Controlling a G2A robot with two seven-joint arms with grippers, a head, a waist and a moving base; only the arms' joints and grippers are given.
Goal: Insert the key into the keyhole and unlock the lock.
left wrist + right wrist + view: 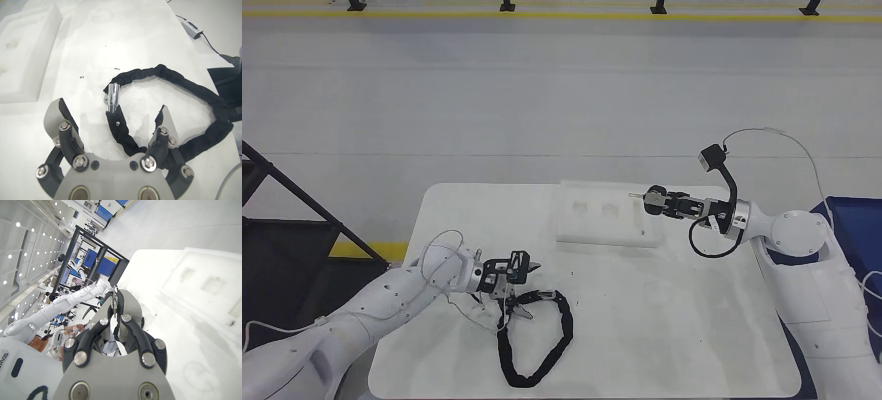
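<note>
**Key clamped in my right gripper, chain lock lying between the spread left fingers**

My right gripper [114, 294] is clenched on the small silver metal key [114, 303]. The key's head is pinched between the two fingers. From the top camera its thin blade sticks out past the fingertips, pointing toward the left side of the table. That gripper hangs over the right end of the white foam block with rectangular recesses [607, 225], which sits at the far middle of the white round-cornered table [692, 330].

The lock is well apart from the key, at the near left of the table. It is a black fabric-sleeved chain [189, 83] lying flat in a loop, its two ends joined by a short shiny chrome lock cylinder [113, 97].

My left gripper [112, 105] is released, fingers spread wide, grasping nothing. Through its wrist camera, the cylinder and the sleeved chain end joined to it lie between the two open fingers. Bare table shows on either side of the chain there, so neither pad touches it. I cannot tell from these views which end of the cylinder carries the keyhole, nor how high the left gripper sits above the chain.

A tiny metal ring [217, 278] lies in one recess of the foam block.
</note>
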